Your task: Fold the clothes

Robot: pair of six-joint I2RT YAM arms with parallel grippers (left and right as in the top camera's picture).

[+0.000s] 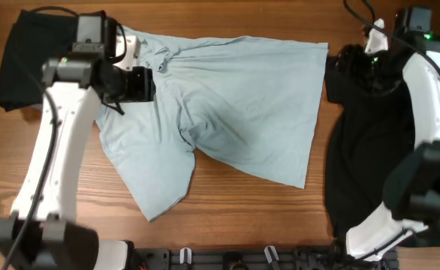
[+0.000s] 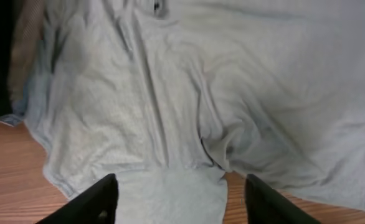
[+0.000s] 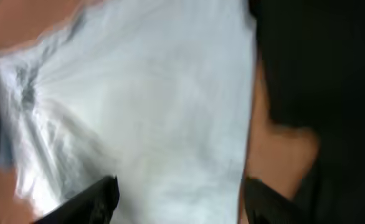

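Left gripper [image 2: 181, 186]: nearest its wrist lens, two dark fingers [image 2: 101, 202] rise from the bottom edge, jaws wide apart with nothing between them.
Pale sky-blue short-sleeved cloth T-shirt [image 1: 242, 105]: spread wrinkled across the middle of the table, collar toward the far left, hem toward the right, one sleeve reaching toward the near edge.
Left gripper's place: above the shirt's collar end; it does not touch the cloth.
Right gripper [image 3: 179, 186]: jaws also wide and empty, above the shirt's right hem; this wrist view is blurred.
Crumpled black cloth garment [image 1: 363, 150]: on the right, just beside the hem, a narrow strip of wood showing between them, partly under the white right arm [image 1: 430, 105].
Second black cloth garment [image 1: 28, 64]: at the far left corner, beside the shirt's shoulder, with the white left arm [image 1: 51, 150] crossing in front.
Brown wooden table [image 1: 242, 217]: lies under all three garments.
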